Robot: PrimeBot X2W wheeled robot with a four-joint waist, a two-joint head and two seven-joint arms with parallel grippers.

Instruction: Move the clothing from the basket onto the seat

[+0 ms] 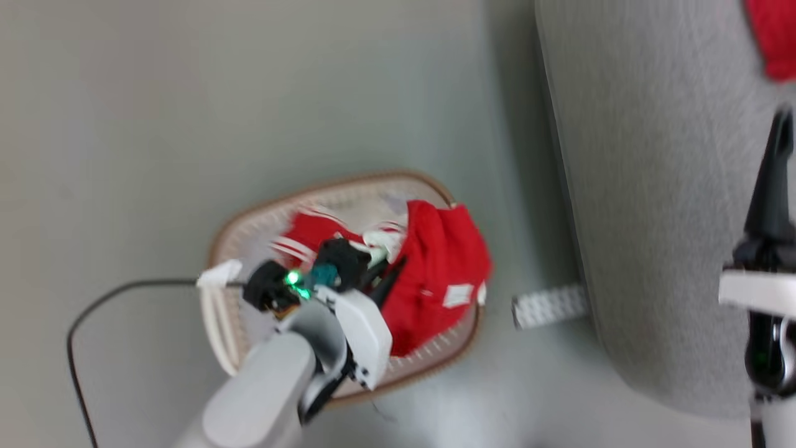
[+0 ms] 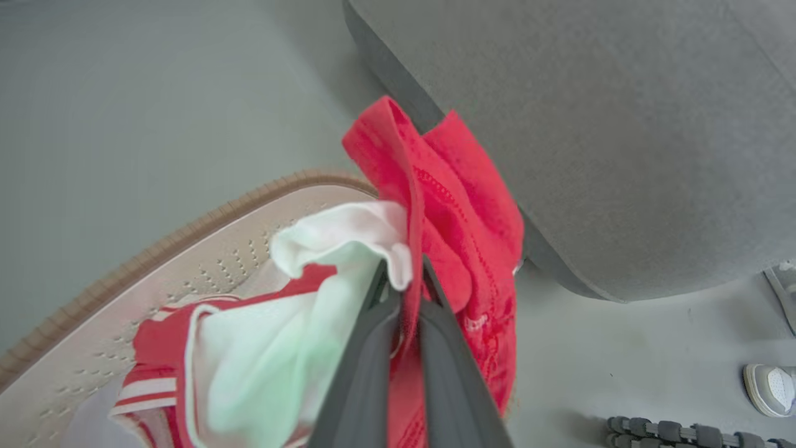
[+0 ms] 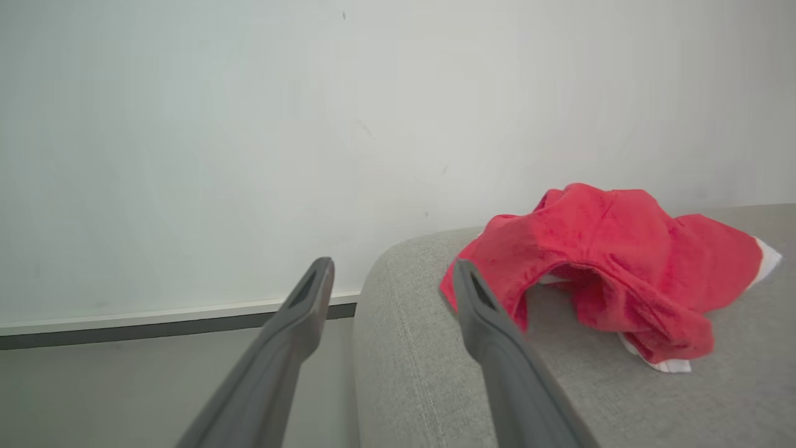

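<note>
- In the head view, which is blurred, the basket (image 1: 245, 233) is being shown on the pale floor (image 1: 124, 124), near the seat (image 1: 653, 186).
- The clothing (image 1: 441, 261) is heaped inside the basket and is spilling over the rim on the side facing the seat.
- The left gripper (image 1: 388, 274) is being held down in that heap. Its fingers appear to be closed on fabric, though the blur makes this hard to confirm from here.
- The right gripper (image 1: 783, 124) is being held above the seat, seen side-on.
- A loose red garment (image 1: 774, 37) is lying on the seat at the upper right corner.
- A black cable (image 1: 93, 311) is running to the left gripper, and a white perforated block (image 1: 547, 305) is lying between basket and seat.
- In the left wrist view, the two dark fingers (image 2: 367, 361) are pressed together on a red fold of the clothing. The fold is being held up above the basket wall, with white lining bunched beside it.
- The rest of the fabric is hanging down into the basket, and the grey seat is looming just behind.
- A pale shoe (image 2: 771, 389) is being shown on the floor at the right edge.
- In the right wrist view, the right gripper's fingers (image 3: 491, 323) are being held well apart with nothing between them.
- The loose red garment, with its white trim, is lying crumpled on the seat cushion beyond the right finger, in front of a white wall (image 3: 249, 124).
</note>
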